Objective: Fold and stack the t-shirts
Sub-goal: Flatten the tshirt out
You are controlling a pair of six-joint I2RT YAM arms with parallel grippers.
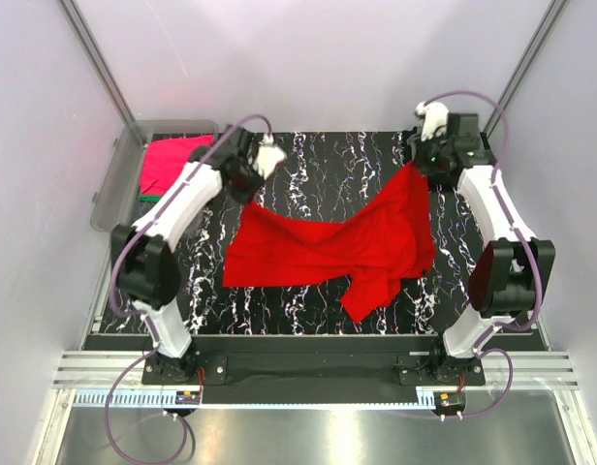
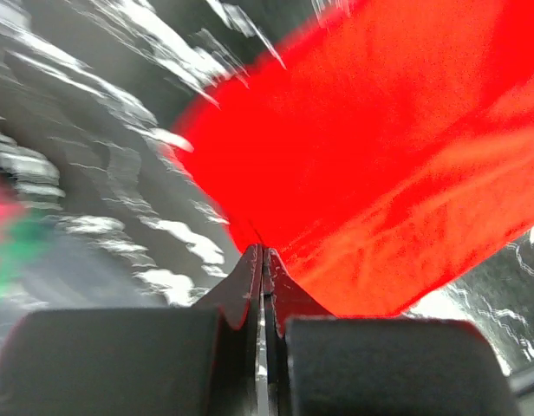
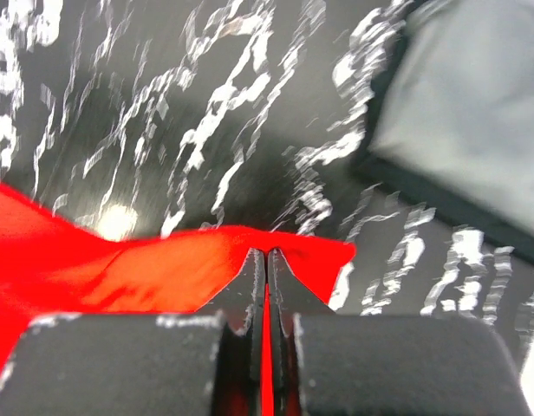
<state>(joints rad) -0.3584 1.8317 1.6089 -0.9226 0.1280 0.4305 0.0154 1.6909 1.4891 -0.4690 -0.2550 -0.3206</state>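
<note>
A bright red t-shirt (image 1: 337, 247) hangs stretched over the black marbled table (image 1: 308, 165) between my two grippers. My left gripper (image 1: 248, 186) is shut on the shirt's far left corner; the left wrist view shows the closed jaws (image 2: 263, 253) pinching the red cloth (image 2: 380, 147). My right gripper (image 1: 422, 167) is shut on the far right corner; the right wrist view shows the jaws (image 3: 266, 255) closed on the red hem (image 3: 146, 269). The shirt's lower part sags and rests crumpled on the table. A magenta-pink shirt (image 1: 172, 163) lies folded on a green one (image 1: 149, 197) in the bin.
A clear plastic bin (image 1: 114, 184) stands at the table's far left edge. Grey walls and aluminium posts enclose the table. A grey object lies on the table in the right wrist view.
</note>
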